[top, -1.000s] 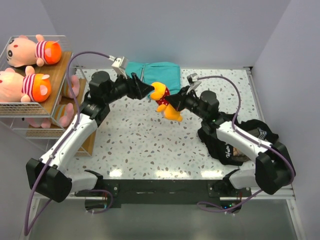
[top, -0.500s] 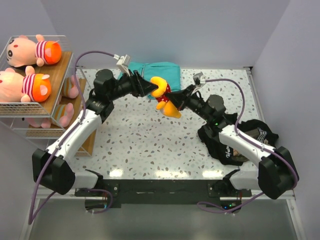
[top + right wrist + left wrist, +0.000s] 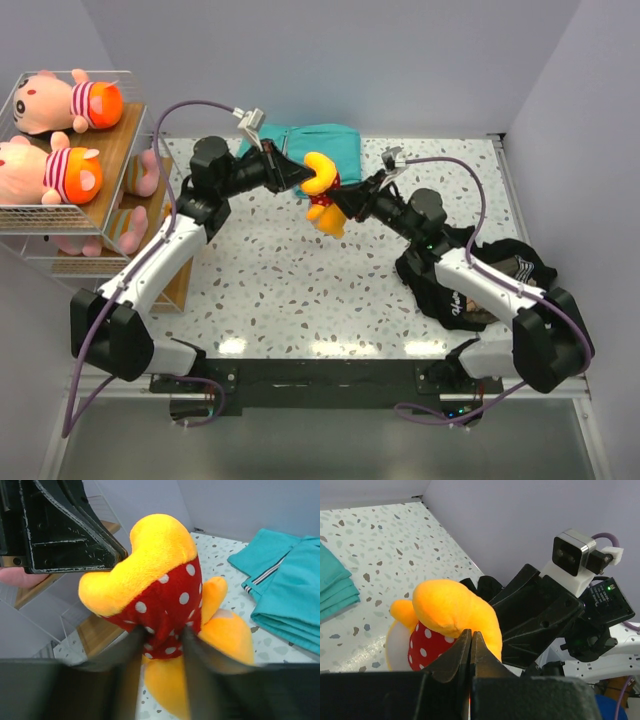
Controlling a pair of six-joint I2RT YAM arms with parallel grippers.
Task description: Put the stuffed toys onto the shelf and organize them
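An orange stuffed toy (image 3: 323,196) in a red dotted dress hangs in mid-air between both arms, over the far middle of the table. My left gripper (image 3: 301,178) is shut on an orange limb at its top (image 3: 451,609); in the left wrist view the jaws (image 3: 471,634) meet tip to tip. My right gripper (image 3: 346,205) is open, and its blurred fingers flank the red dress (image 3: 165,600) from below (image 3: 160,636). The shelf (image 3: 112,168) stands at the far left. Two pink striped toys (image 3: 62,101) (image 3: 50,172) lie on its upper boards, and more pink toys (image 3: 138,176) sit lower down.
A folded teal cloth (image 3: 312,146) lies at the back of the speckled table (image 3: 280,290), just behind the toy. A black garment with white lettering (image 3: 480,292) is heaped under my right arm. Walls close in at the back and on the right.
My left gripper closed on the orange toy's top limb. My right gripper's jaws came apart around the dress. The toy shifted slightly up and left.
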